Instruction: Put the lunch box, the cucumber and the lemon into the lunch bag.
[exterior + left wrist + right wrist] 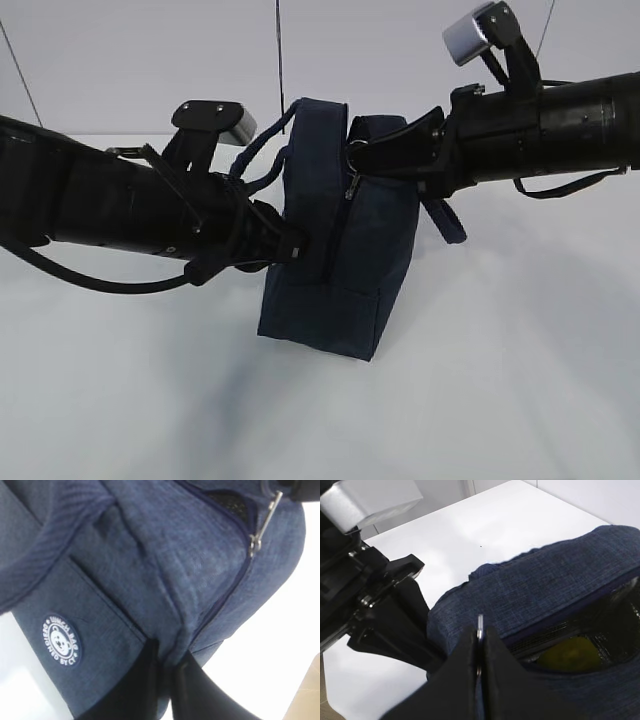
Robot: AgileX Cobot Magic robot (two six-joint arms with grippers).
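On the left, the left gripper [297, 247] has its fingers pinched on a fold of the lunch bag [375, 250], which stands on the counter [500, 380]. The right gripper [480, 645] clamps the zipper ring pull [480, 622]; the lemon [568, 653] sits inside. Zipping should go best with the fabric held taut and the pull straight along the track.

The lunch bag [335, 270] mouth is narrowed to a slot, partly filled by the lemon [570, 655]. Access is blocked on both sides by the left gripper [296, 246] and right gripper [352, 150]. The surrounding table [520, 380] is unobstructed.
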